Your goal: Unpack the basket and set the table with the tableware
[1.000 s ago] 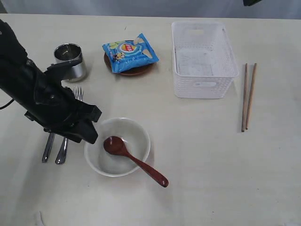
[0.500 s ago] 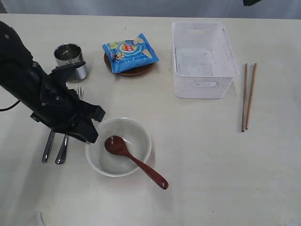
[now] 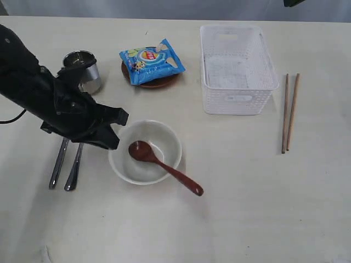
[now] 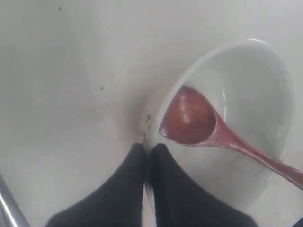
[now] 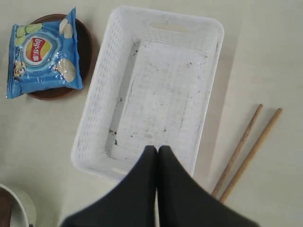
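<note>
left gripper (image 4: pixel 147 150) clamped on the rim of the white round bowl (image 4: pixel 246 94), one finger inside, one outside

bowl sits on the cream-white table (image 3: pixel 247 192), left of centre in the exterior view. reddish-brown spoon (image 4: pixel 189 118) lies in it, handle out over the rim

beside the left arm: steel knife and fork (image 3: pixel 74 171) side by side, shiny steel cup (image 3: pixel 90 79) further back. small brown round plate (image 3: pixel 159 83) is beyond the bowl, blue chip bag (image 3: pixel 152 60) on top of it

right gripper (image 5: pixel 155 152) pinched together on nothing, hovers over the white perforated plastic basket (image 3: pixel 237 98), which looks empty. two wooden chopsticks (image 3: pixel 285 115) lie on the table just right of the basket

my read: unpacking done, all tableware is out. what's left is arranging: bowl in hand needs placing, and the chopsticks are well apart from the rest of the setting
</note>
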{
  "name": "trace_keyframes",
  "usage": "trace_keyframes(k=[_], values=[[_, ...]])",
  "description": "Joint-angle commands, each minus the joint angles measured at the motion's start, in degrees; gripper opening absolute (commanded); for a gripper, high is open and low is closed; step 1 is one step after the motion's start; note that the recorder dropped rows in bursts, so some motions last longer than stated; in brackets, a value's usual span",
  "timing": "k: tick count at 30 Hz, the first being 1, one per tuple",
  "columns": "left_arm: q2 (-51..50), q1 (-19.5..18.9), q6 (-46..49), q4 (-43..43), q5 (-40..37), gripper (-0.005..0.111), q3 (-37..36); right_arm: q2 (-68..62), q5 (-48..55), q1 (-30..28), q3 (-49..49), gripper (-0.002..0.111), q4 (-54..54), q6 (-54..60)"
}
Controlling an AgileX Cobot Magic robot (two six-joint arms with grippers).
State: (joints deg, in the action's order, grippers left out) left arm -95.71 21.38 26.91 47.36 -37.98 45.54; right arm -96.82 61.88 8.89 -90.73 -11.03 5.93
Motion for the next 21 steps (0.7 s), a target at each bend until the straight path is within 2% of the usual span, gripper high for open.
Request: trace_keyframes(k=[1, 5, 16, 18, 21], values=[[0.08, -0.15, -0.11, 2.86, 6.57, 0.0, 0.21, 0.57, -0.49, -0.07, 0.18, 0.0, -0.28, 1.03], [-0.06, -0.15, -0.11, 3.45, 9.4, 0.0, 0.21, 0.57, -0.49, -0.07, 0.18, 0.0, -0.28, 1.03], [-1.79, -0.15, 0.44, 3.98, 8.46, 0.0, 0.21, 0.57, -0.49, -0.07, 0.18, 0.0, -0.28, 1.03], [-1.79, -0.15, 1.37, 4.56, 7.92, 0.004, 0.21, 0.57, -0.49, -0.07, 0.18, 0.0, -0.28, 1.03], [-1.79, -0.15, 1.37, 4.66, 7.92, 0.016, 0.21, 0.57, -0.38, -0.07, 0.18, 0.0, -0.28, 1.03]])
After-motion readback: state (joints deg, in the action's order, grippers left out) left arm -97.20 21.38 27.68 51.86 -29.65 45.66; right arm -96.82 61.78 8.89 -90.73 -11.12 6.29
